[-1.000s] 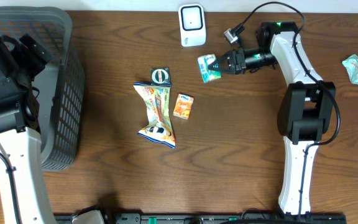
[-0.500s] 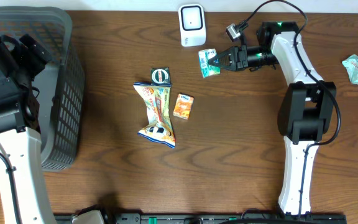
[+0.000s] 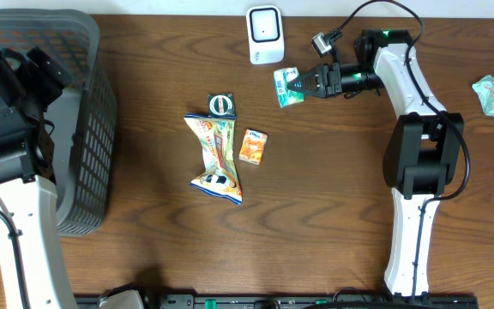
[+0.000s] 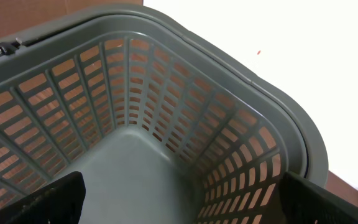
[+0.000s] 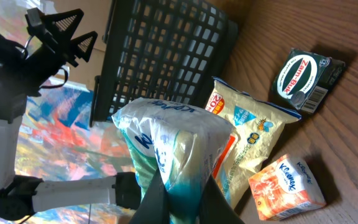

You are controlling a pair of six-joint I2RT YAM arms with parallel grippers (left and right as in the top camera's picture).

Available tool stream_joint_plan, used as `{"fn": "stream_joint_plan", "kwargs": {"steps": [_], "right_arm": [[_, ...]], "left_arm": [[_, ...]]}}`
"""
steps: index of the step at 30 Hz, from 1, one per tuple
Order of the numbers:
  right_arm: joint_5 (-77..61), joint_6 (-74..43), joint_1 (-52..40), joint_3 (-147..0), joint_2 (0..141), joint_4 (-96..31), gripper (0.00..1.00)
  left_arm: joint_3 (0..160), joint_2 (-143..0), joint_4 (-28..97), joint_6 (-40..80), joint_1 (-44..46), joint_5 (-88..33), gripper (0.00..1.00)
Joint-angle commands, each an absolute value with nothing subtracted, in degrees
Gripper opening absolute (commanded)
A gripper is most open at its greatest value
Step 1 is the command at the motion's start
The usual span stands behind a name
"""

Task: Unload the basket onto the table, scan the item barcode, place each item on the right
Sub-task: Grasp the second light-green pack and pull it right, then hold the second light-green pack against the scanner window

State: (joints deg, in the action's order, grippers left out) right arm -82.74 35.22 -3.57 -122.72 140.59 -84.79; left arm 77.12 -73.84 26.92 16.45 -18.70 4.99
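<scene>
A white scanner (image 3: 265, 34) stands at the back edge of the table. Just below and to its right, my right gripper (image 3: 304, 83) is shut on a teal and white packet (image 3: 286, 87), holding it above the wood. In the right wrist view the packet (image 5: 173, 140) bulges out from between the dark fingers of the right gripper (image 5: 179, 199). No barcode shows on the packet in any view. My left gripper (image 4: 182, 208) hangs open above the grey basket (image 4: 241, 81), its fingertips (image 4: 48, 199) at the frame's lower corners, with nothing between them.
The grey basket (image 3: 93, 129) fills the left side under the left arm (image 3: 7, 94). A dark green Zam-Buk box (image 3: 221, 104), a yellow snack bag (image 3: 217, 159) and an orange Kleenex box (image 3: 253, 146) lie mid-table. Another teal packet (image 3: 492, 94) lies far right.
A second ago the right gripper carried the packet a little up, toward the scanner. It has held still for the last half second. The left arm has not moved.
</scene>
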Motion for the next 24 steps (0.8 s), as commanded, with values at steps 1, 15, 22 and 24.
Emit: {"fn": "stream_joint_plan", "kwargs": {"steps": [1, 15, 22, 24], "right_arm": [[-83.9, 36.53, -3.9, -122.56, 138.98, -84.79, 0.01], [-80.84, 36.45, -4.75, -122.56, 138.98, -83.24, 0.01], [-53.1, 13.63, -8.49, -122.58, 138.98, -73.06, 0.02], [-42.0, 3.62, -9.72, -122.63, 138.96, -69.71, 0.01]], "left_arm": [[78.02, -73.87, 26.94, 15.88, -18.96, 5.15, 0.98], [78.02, -73.87, 26.94, 15.88, -18.96, 5.15, 0.97], [78.02, -73.87, 26.94, 15.88, -18.96, 5.13, 0.98], [78.02, -73.87, 26.94, 15.88, -18.96, 5.15, 0.98]]}}
